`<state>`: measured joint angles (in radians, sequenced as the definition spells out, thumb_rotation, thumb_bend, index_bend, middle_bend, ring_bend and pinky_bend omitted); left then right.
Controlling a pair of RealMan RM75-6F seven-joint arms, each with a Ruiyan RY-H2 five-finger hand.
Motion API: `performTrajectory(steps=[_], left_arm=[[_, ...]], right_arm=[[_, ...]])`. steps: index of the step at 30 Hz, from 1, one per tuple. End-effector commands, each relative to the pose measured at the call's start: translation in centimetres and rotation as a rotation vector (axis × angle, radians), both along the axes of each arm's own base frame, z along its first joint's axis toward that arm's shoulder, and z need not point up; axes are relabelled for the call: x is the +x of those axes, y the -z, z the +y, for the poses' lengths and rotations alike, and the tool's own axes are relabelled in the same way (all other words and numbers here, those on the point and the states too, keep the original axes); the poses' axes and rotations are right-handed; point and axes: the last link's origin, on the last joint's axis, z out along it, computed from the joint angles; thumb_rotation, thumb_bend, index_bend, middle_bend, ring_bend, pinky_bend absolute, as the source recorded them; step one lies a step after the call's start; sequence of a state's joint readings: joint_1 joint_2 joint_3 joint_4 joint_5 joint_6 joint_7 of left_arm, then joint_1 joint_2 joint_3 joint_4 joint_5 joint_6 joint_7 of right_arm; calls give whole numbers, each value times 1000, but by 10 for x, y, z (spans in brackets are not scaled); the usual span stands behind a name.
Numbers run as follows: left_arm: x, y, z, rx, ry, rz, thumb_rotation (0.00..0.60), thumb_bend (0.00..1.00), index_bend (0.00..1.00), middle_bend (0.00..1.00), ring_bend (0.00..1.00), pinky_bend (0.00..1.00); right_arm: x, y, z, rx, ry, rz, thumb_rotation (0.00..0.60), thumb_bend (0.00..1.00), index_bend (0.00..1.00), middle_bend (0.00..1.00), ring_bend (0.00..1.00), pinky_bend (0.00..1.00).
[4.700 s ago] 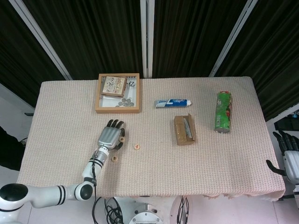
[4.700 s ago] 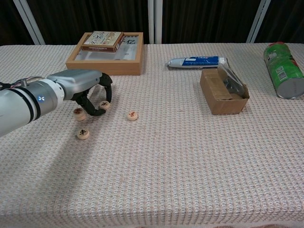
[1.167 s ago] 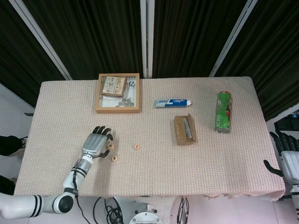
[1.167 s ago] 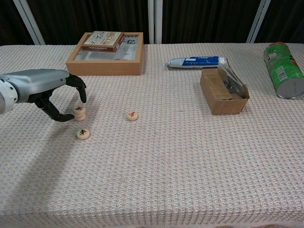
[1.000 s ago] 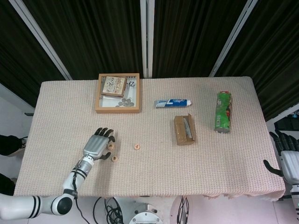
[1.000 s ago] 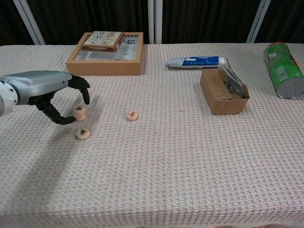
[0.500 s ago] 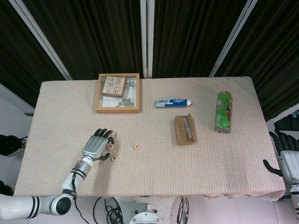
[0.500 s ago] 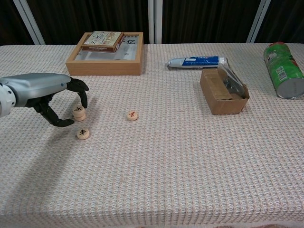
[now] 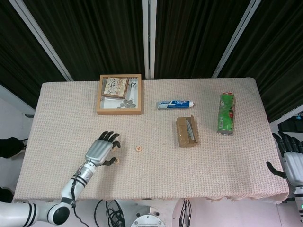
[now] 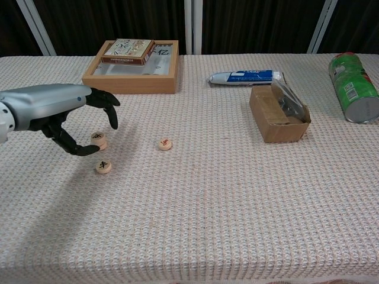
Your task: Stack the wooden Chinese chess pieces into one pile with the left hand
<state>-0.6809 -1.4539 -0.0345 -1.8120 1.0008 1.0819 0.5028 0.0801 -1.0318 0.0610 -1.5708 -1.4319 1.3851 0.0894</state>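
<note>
In the head view, the left hand is seen over the near-left cloth, fingers spread and empty. One loose piece lies apart to its right. The right hand is held beside the table's far right edge; it is open.

In the chest view, the small pile sits under the spread fingers, with another piece just in front. The pile could be knocked over if the fingers are lowered carelessly toward that piece.
</note>
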Motion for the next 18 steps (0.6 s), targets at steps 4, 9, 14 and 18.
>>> performTrajectory(steps=[4,9,14,18], left_arm=[[-4,9,-21,10,74,5,600,306,366,40,0,0],[-10,20,-28,8,131,-2,600,307,370,29,0,0],[-17,30,-30,9,191,17,600,307,373,17,0,0],[-25,36,-28,1,188,29,600,307,374,15,0,0]], right_arm=[[-2,0,0,-1,-3,-10,600,224,0,0,0,0],[-4,-3,1,-6,1,-12,600,225,0,0,0,0],[-3,-3,2,-5,-3,-17,600,225,0,0,0,0],[-2,-2,2,-3,-4,-15,600,225,0,0,0,0]])
